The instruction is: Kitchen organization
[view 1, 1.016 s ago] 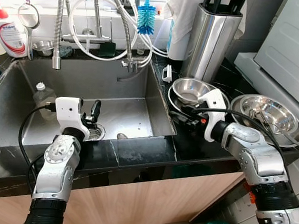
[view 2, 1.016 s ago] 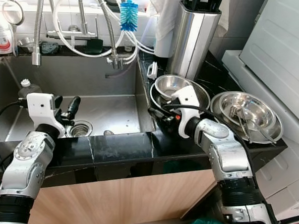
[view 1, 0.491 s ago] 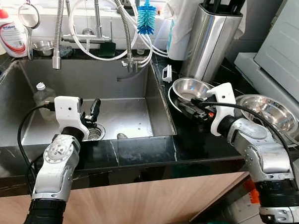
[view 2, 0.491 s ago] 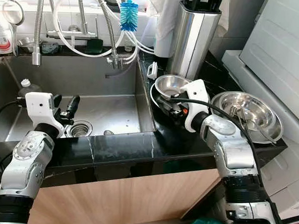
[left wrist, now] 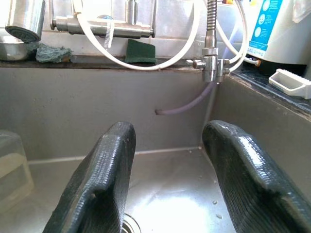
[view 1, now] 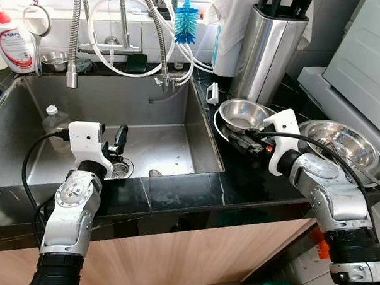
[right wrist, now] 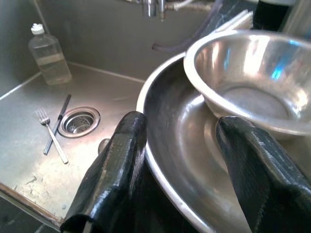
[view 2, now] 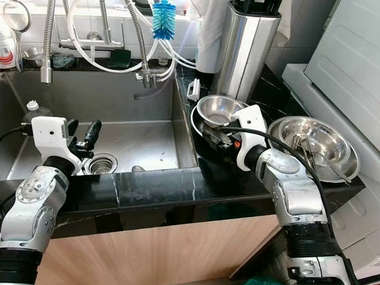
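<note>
two shiny steel bowls nested, small bowl [right wrist: 245, 77] inside wide bowl [right wrist: 170, 141]; right gripper [right wrist: 182, 170] spread open over the wide bowl's rim. left gripper [left wrist: 167, 179] gaped over sink [view 1: 160, 109].

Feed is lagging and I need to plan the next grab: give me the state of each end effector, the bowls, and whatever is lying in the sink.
Right end effector: open, fingers straddling the rim of the large bowl.
Left end effector: open, holding nothing, over the sink.
Large bowl: upright on the counter.
Small bowl: upright, nested in the large bowl.
Bottle: upright, capped, in the sink corner.
Fork: lying flat beside the drain.
</note>
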Robot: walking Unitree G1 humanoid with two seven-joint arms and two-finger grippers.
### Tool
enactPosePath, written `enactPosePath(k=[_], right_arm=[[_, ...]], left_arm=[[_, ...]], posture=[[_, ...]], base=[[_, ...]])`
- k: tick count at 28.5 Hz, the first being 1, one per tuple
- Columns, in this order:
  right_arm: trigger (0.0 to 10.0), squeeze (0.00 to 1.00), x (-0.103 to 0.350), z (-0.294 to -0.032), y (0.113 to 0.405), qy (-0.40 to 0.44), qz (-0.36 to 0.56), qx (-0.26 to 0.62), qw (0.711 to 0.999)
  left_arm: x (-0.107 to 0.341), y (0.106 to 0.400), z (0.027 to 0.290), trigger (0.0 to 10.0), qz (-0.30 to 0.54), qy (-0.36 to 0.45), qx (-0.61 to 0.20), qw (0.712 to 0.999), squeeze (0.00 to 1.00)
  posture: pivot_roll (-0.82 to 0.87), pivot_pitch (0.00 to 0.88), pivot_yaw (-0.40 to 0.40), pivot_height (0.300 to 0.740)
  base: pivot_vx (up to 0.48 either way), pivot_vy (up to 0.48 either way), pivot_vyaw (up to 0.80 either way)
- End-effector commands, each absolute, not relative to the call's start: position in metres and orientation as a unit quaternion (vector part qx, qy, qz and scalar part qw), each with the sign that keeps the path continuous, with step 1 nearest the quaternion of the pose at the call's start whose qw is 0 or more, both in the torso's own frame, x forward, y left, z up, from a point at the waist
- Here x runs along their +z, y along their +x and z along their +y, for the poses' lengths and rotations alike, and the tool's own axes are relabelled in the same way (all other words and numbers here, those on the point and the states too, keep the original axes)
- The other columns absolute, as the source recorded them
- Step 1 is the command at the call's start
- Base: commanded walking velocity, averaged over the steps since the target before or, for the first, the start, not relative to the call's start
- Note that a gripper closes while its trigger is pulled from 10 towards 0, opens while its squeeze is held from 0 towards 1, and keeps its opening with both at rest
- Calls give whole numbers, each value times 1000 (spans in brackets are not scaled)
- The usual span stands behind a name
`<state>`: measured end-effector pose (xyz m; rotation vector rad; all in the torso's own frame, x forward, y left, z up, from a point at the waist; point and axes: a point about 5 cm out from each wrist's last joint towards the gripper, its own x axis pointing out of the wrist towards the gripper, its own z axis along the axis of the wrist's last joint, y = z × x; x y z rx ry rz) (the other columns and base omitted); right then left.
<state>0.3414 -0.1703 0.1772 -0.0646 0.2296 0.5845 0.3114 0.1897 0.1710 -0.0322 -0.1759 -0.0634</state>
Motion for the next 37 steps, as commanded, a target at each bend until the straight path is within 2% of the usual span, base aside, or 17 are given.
enactPosePath(k=[1, 23, 37], right_arm=[[10000, 0, 174, -171, 341, -31, 117, 285, 951], [10000, 0, 170, -153, 332, 8, 129, 339, 932], [10000, 0, 184, -135, 324, 16, 105, 374, 921]], left_arm=[[173, 310, 188, 10000, -87, -20, -37, 995, 0], [172, 309, 188, 10000, -83, -22, -39, 996, 0], [174, 310, 189, 10000, -86, -21, -38, 995, 0]], posture=[[61, 6, -39, 740], [68, 7, -42, 740], [66, 4, -42, 740]], base=[[0, 0, 0], [0, 0, 0], [0, 0, 0]])
